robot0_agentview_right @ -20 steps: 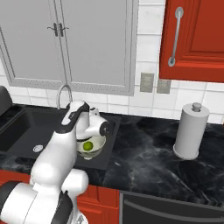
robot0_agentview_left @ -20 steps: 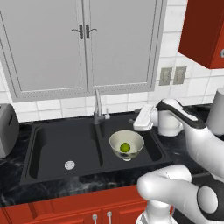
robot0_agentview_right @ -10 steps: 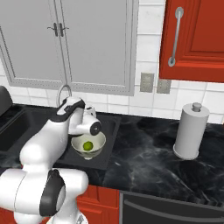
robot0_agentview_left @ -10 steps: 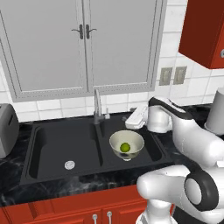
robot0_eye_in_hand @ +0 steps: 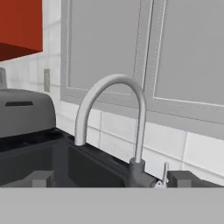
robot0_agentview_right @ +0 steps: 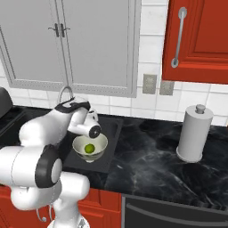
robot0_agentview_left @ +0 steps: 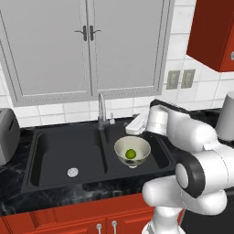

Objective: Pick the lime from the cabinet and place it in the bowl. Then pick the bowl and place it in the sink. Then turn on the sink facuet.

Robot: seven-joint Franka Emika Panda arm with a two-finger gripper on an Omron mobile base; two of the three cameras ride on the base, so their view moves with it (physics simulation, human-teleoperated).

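Black marble-look counter point(robot0_agentview_left: 13, 183) runs under grey double-door wall cabinets point(robot0_agentview_left: 87, 45), and set into it is the black two-basin sink point(robot0_agentview_left: 55, 151); at its left end stands a grey toaster point(robot0_agentview_left: 7, 137). Behind the divider rises the slim grey metal tap point(robot0_agentview_left: 101, 109), its long axis upright, its arched spout point(robot0_eye_in_hand: 109, 92) curling over and pointing down into the basin in the hand view, with the small side lever point(robot0_eye_in_hand: 165, 173) sticking up beside the base. That lever looks rigid, smooth and probably slippery, light to swing; I judge the best hold is near its free tip. Right of the tap, the wide off-white bowl point(robot0_agentview_left: 132, 151) sits in the right basin with the small bright green lime point(robot0_agentview_left: 130, 154) inside. Just beyond, the two-finger gripper point(robot0_eye_in_hand: 111, 177) hovers spread wide and empty, fingertips point(robot0_eye_in_hand: 181, 177) level with the tap's base. Farther right stand a grey paper-towel roll point(robot0_agentview_right: 193, 133) and the red wall cabinet point(robot0_agentview_right: 196, 40), closed.
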